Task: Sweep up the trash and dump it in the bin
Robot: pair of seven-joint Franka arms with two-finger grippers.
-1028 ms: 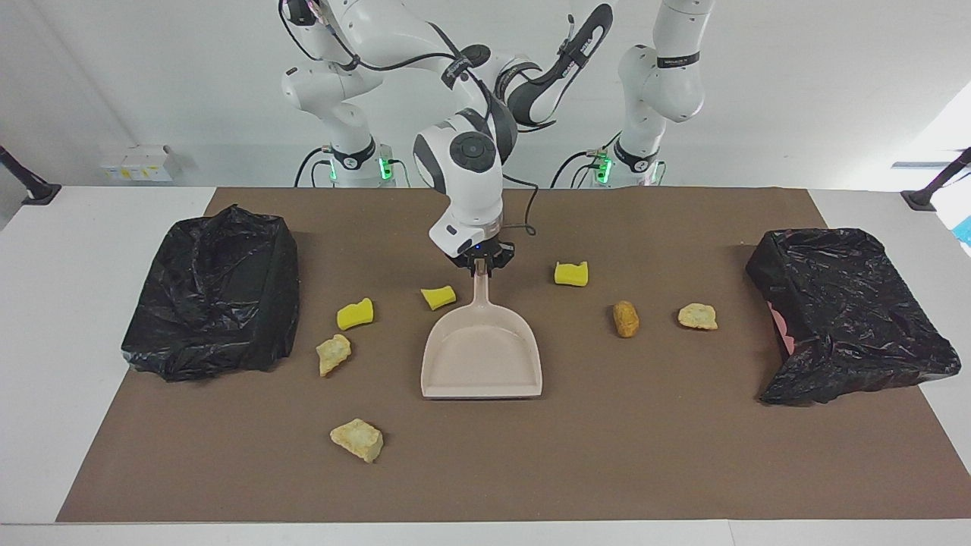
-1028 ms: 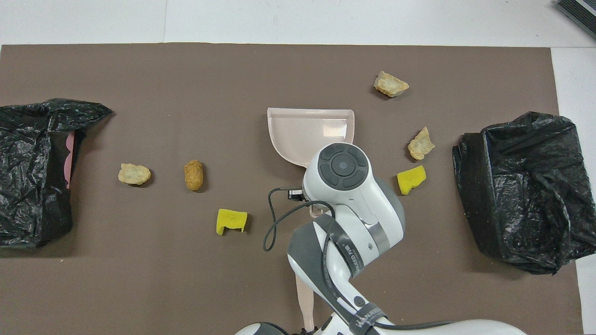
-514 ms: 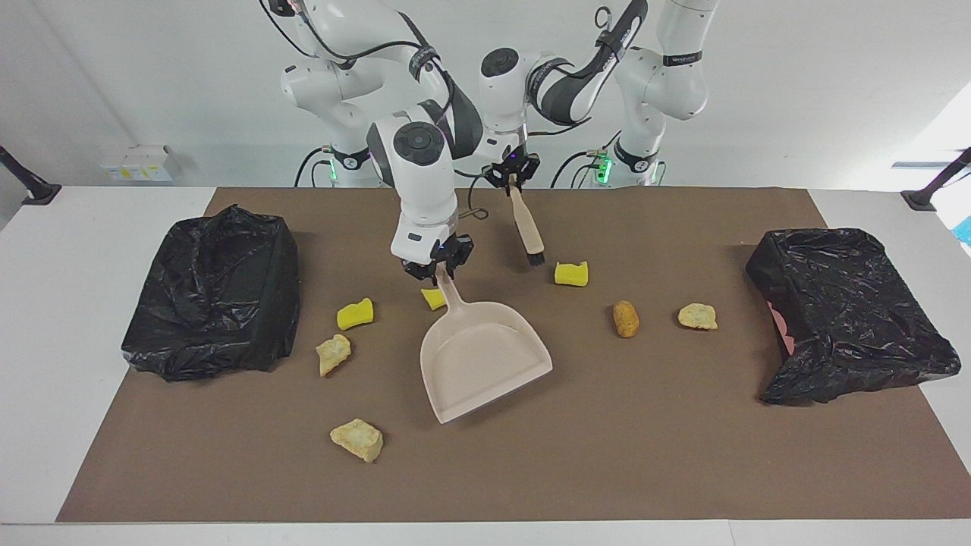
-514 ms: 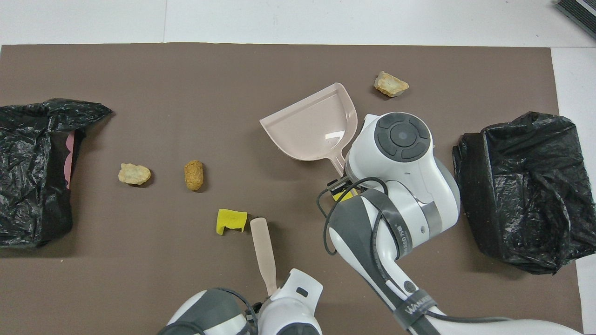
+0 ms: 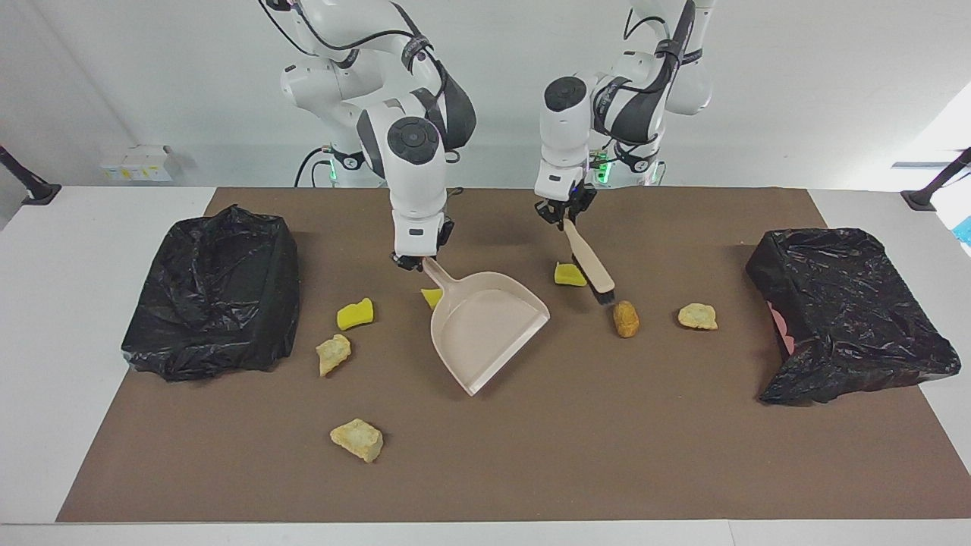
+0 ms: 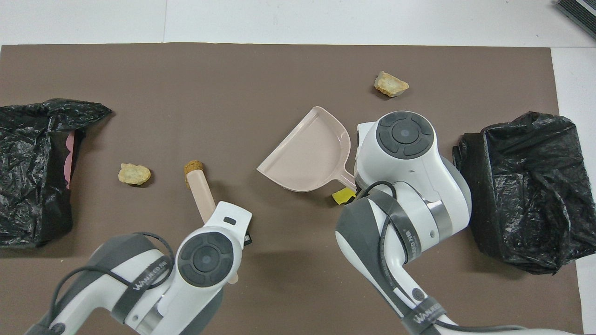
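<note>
My right gripper (image 5: 416, 262) is shut on the handle of the beige dustpan (image 5: 485, 326), whose mouth is turned toward the left arm's end of the table. My left gripper (image 5: 563, 218) is shut on the brush (image 5: 586, 262); its bristles hang just beside the brown lump of trash (image 5: 626, 318), on the side nearer the robots. A yellow sponge piece (image 5: 569, 274) lies by the brush handle, another (image 5: 432, 296) peeks out beside the dustpan, and a third (image 5: 355, 313) lies toward the right arm's end. Beige chunks (image 5: 697, 316) (image 5: 334, 354) (image 5: 356, 439) lie scattered. In the overhead view the wrists hide both grippers.
Two bins lined with black bags stand on the brown mat (image 5: 607, 455), one bin (image 5: 216, 292) at the right arm's end and the other bin (image 5: 850, 311) at the left arm's end. The overhead view shows the dustpan (image 6: 309, 151) and brush handle (image 6: 200, 190).
The right gripper has moved toward its own end of the table and turned the dustpan's mouth toward the left arm's end. The left arm brought the brush out to the brown lump.
</note>
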